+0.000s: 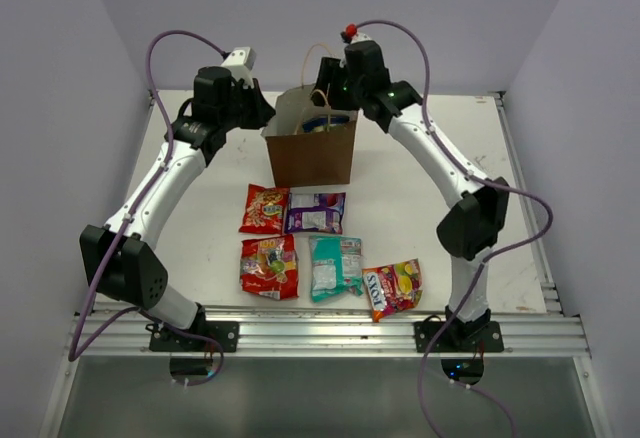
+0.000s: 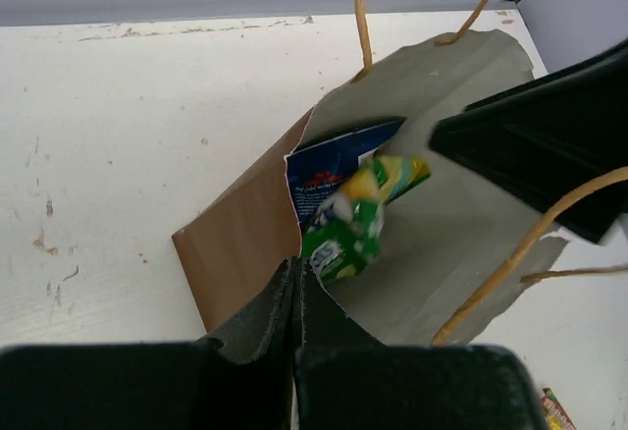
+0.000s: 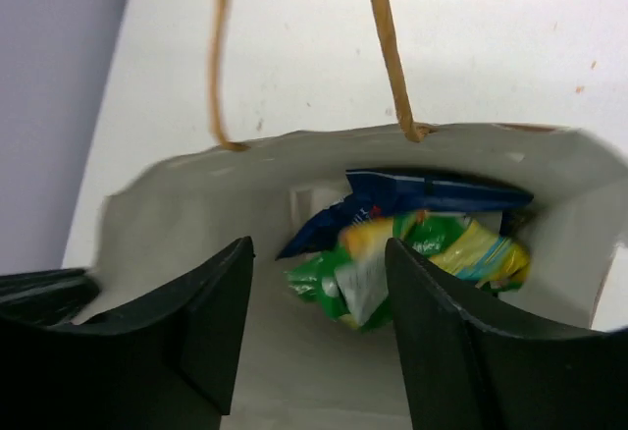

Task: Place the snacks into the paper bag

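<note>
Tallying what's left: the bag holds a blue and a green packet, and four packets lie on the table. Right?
No: the top view shows five packets on the table, not four. The bag does hold a blue packet and a green packet.

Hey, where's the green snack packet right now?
In the right wrist view, the green packet lies inside the paper bag, against the blue packet, beneath the open right pincer.
</note>
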### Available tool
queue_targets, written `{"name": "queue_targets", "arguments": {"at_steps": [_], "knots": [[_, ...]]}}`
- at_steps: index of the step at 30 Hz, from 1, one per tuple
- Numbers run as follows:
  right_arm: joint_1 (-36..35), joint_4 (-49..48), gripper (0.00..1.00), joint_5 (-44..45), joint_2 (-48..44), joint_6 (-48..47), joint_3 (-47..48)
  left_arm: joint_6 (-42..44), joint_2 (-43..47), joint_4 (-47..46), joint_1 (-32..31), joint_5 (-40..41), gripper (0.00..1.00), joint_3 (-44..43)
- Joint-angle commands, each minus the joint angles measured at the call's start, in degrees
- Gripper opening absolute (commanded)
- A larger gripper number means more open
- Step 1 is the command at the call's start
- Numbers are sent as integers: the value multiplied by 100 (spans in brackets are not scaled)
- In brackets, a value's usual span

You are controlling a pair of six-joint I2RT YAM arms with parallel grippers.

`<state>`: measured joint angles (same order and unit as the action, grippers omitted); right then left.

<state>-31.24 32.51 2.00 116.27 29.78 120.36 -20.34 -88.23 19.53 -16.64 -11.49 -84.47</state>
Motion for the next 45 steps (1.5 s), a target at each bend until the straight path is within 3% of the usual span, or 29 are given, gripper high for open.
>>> {"name": "queue_targets", "arguments": {"at_steps": [1, 3, 6, 7, 13, 20, 26, 33, 39, 40, 41, 44, 45], "knots": [[-48, -281, 63, 212, -1473, -621, 342, 12, 253, -204, -32, -29, 0, 35], [-83, -202, 73, 423, -2026, -1034, -124, 30, 253, -204, -41, 6, 0, 53], [-110, 26, 80, 661, -3029, -1448, -1599, 21, 236, -204, -32, -3, 0, 106], [-119, 114, 79, 635, -3405, -1501, -2403, 12, 236, -213, -32, -20, 0, 123], [-215, 475, 77, 12, -4129, -1370, -4956, 39, 201, -134, -32, -64, 0, 141], [-716, 809, 76, -182, -4077, -1133, -5900, 56, 174, -11, -32, -108, 0, 176], [-1287, 458, 76, -753, -3849, -808, -6533, 91, 183, 25, -41, -161, 0, 273], [-2025, -139, 76, -991, -3111, -632, -6692, 153, 183, 51, -32, -205, 0, 369], [-2412, -904, 74, -579, -1934, -342, -7043, 232, 262, 86, -32, -240, 0, 466], [-2430, -965, 69, -456, -1828, -228, -7156, 232, 279, 86, -32, -249, 0, 484], [-2430, -949, 55, -281, -1731, -192, -7192, 241, 314, 86, -32, -249, 0, 501], [-2457, -493, 0, 98, -2350, -17, -7219, 258, 385, 104, -41, -249, 0, 475], [-2465, -317, 0, 386, -2598, 10, -7176, 258, 394, 104, -32, -258, 0, 466]]}}
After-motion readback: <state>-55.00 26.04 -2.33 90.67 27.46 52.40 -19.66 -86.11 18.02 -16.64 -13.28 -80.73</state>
